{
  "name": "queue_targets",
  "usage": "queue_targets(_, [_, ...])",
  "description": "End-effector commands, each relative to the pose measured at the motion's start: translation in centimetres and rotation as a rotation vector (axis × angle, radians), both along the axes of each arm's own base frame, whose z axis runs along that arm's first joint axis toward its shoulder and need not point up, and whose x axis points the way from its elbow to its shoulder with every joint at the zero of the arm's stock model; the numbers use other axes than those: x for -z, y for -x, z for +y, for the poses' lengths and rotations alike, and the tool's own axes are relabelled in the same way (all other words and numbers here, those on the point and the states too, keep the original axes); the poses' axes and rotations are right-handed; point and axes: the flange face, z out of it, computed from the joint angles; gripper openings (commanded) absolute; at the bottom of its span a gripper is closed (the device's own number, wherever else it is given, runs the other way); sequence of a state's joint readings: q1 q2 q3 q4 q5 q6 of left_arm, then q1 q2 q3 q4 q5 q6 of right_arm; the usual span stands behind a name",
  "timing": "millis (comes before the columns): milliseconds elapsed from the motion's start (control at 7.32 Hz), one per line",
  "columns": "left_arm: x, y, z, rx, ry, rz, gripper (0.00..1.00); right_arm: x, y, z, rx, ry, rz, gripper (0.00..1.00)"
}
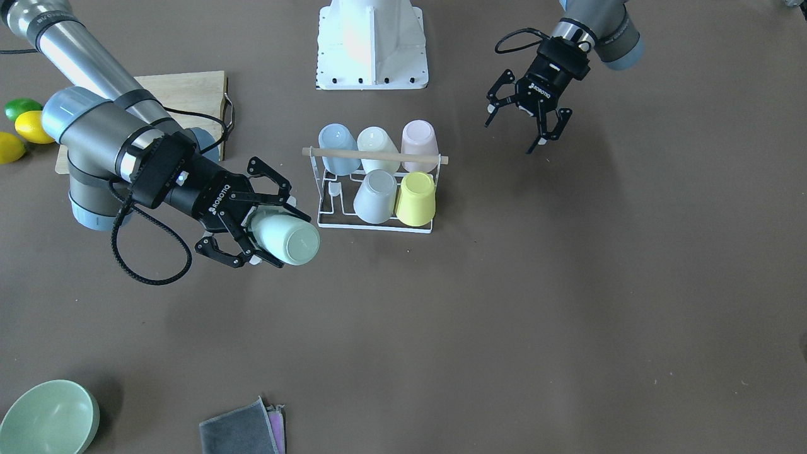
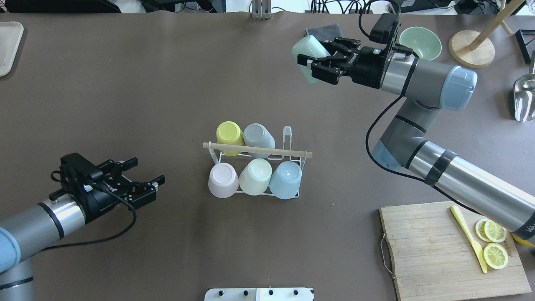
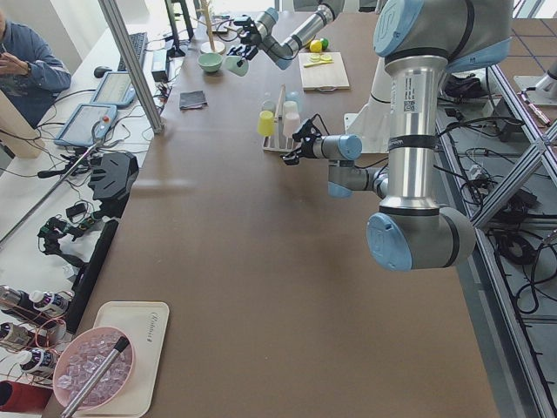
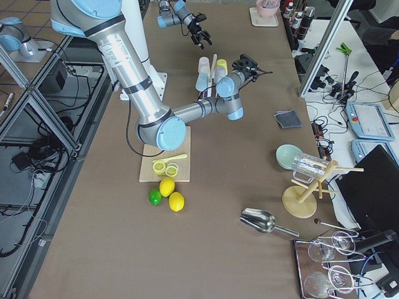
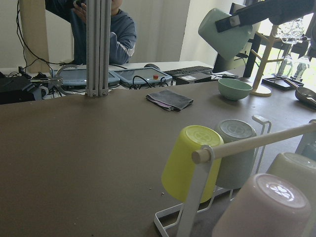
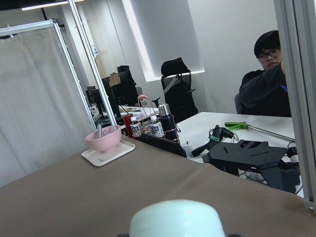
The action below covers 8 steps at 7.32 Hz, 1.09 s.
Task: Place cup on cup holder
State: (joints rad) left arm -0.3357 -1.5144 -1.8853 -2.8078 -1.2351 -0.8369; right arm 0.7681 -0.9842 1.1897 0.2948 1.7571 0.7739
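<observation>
The cup (image 1: 296,243) looks like a light tumbler with a stiff wall, probably plastic, so its weight should give no trouble. The wall is smooth and becomes narrower toward the base, and I judge it can slide out of a weak grip. The best hold is across the side wall, nearer the base, which leaves the mouth free to go over a prong.

It is pale mint green, plain, with a flat round base and no handle. The right pincer (image 2: 312,63) is clamped on its wall and holds it in the air on its side, base pointing away from the wrist. It hangs between the desk's middle and the operators' edge, toward the robot's right end.

The cup holder (image 2: 259,149) stands in the middle of the desk and carries five cups upside down. One prong (image 1: 334,189) is free, in the row nearer the operators' edge. The left pincer (image 1: 510,135) hovers with its fingers apart and empty, toward the desk's left end.
</observation>
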Motion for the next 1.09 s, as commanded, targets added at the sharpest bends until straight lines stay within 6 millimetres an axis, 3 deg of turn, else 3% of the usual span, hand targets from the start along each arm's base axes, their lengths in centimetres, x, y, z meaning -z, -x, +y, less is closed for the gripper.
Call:
queue_targets(0, [-3.4, 4.7, -6.2, -0.076, 0.210, -0.143, 0.99, 0.6, 2.9, 1.5, 0.044, -0.033, -0.093, 0.00])
queue_targets(137, [-5.1, 7.5, -8.7, -0.126, 0.326, -0.202, 0.99, 1.5, 3.2, 1.5, 0.063, -0.026, -0.110, 0.00])
queue_targets(273, [-8.1, 11.9, -10.8, -0.203, 0.525, -0.252, 0.99, 2.6, 4.5, 1.6, 0.090, -0.026, -0.119, 0.00])
queue_targets(546, [-12.7, 18.4, -14.7, -0.340, 0.866, -0.186, 0.99, 2.5, 6.2, 3.6, 0.223, -0.070, -0.067, 0.00])
queue_targets(683, [-14.5, 22.4, -16.9, -0.308, 1.012, -0.138, 0.99, 2.3, 6.3, 4.3, 0.292, -0.079, -0.051, 0.00])
queue_targets(820, [-16.6, 24.8, -17.6, -0.318, 0.988, -0.161, 0.99, 2.4, 6.3, 4.5, 0.306, -0.083, -0.051, 0.00])
queue_targets(956, [-18.9, 27.3, -16.8, -0.360, 0.875, -0.227, 0.99, 2.2, 6.4, 4.7, 0.330, -0.092, -0.037, 0.00])
